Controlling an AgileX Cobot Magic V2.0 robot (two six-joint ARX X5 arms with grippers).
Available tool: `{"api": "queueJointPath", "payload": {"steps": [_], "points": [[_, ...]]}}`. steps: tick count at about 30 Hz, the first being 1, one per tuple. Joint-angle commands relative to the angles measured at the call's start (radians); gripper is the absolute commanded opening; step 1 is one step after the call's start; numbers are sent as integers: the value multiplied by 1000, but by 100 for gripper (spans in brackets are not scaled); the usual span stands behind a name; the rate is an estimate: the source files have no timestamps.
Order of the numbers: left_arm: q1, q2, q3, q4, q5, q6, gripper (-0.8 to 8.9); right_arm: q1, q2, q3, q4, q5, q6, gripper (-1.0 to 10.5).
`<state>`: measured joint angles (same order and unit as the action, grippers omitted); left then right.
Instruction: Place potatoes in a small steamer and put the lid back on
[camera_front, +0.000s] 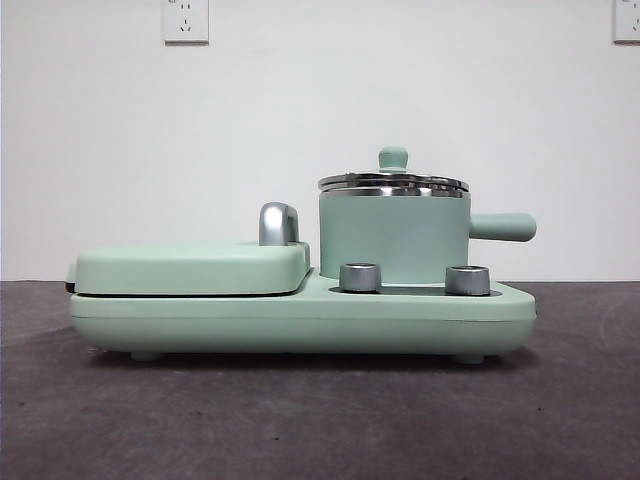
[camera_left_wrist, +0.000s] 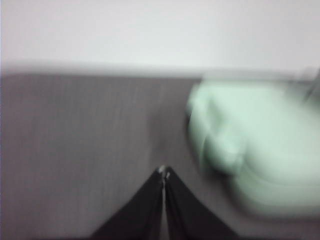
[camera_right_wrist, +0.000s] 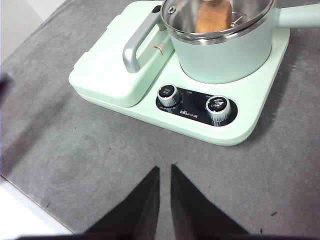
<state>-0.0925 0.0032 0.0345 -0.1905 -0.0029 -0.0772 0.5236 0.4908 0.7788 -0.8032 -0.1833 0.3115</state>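
The small steamer (camera_front: 393, 240) stands on the right half of a mint-green cooker base (camera_front: 300, 322), its stubby handle pointing right. The lid (camera_front: 393, 183) sits on its steel rim, green knob up. Through the lid's glass in the right wrist view, the orange-brown potato (camera_right_wrist: 212, 17) lies inside the steamer (camera_right_wrist: 225, 55). My right gripper (camera_right_wrist: 166, 166) hovers over the bare table in front of the cooker, shut and holding nothing. My left gripper (camera_left_wrist: 164, 171) is shut too, over the table beside the cooker's blurred end (camera_left_wrist: 250, 150). Neither arm shows in the front view.
A flat green griddle (camera_front: 190, 268) with a chrome handle (camera_front: 278, 224) fills the cooker's left half. Two metal dials (camera_front: 360, 277) (camera_front: 467, 280) sit in front of the steamer. The table's edge (camera_right_wrist: 30, 210) runs close by my right gripper.
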Motion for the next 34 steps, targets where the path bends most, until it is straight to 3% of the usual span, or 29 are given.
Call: {"api": "queueJointPath", "payload": {"steps": [1,9,12,17,21,22,28,30,31,34], "points": [[6,21,-14,7,-2,-39,7,7,3,3,9,0,-9,33],[6,41,-10,56,-1,-40,7,5,2,6,19,-13,-8,32],[7,41,-10,56,0,-40,7,4,-1,7,18,54,-8,33],[7,41,-10,56,-1,-40,7,-2,-23,-4,49,58,-16,33],[7,41,-10,56,-1,-40,7,-137,-132,-169,215,113,-288,33],[7,41,-10,55,-1,-40,7,-187,-174,-244,295,109,-323,33],[7,41,-10,56,-1,-40,7,-422,-409,-645,607,166,-343,33],[7,41,-10,56,-1,-40,7,-461,-472,-753,650,164,-295,33],[7,41,-10,55,-1,-40,7,-472,-494,-766,607,158,-256,33],[6,35,-9,53,-1,-40,7,-484,-487,-767,734,164,-261,34]]}}
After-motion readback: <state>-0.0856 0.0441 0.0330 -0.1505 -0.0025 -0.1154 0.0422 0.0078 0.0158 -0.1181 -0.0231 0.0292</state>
